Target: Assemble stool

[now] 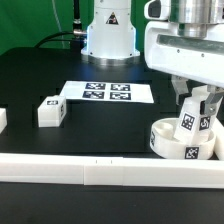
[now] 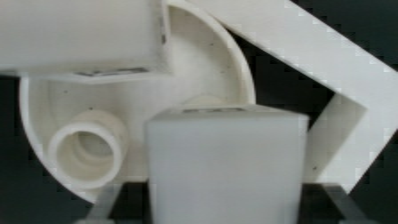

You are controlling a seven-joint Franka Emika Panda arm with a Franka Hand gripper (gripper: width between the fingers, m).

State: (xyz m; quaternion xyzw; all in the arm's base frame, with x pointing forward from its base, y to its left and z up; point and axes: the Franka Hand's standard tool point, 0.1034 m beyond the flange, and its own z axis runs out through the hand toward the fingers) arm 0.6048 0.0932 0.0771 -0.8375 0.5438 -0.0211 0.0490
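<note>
The round white seat [image 1: 172, 142] lies at the exterior view's right, next to the front rail, with tags on its side. My gripper [image 1: 192, 108] is shut on a white leg [image 1: 189, 122] and holds it upright over the seat. In the wrist view the held leg [image 2: 222, 160] fills the space between the dark fingers [image 2: 349, 205] of my gripper [image 2: 222, 208]. The seat disc [image 2: 125, 100] lies behind it, with a round socket [image 2: 84, 152] beside the leg. Another white block [image 2: 80, 40] stands on the seat. A loose leg [image 1: 50, 110] lies on the table at the left.
The marker board [image 1: 105, 92] lies mid-table before the robot base [image 1: 108, 30]. A long white rail [image 1: 100, 170] runs along the front and shows in the wrist view [image 2: 338, 50]. A white part [image 1: 2, 118] sits at the left edge.
</note>
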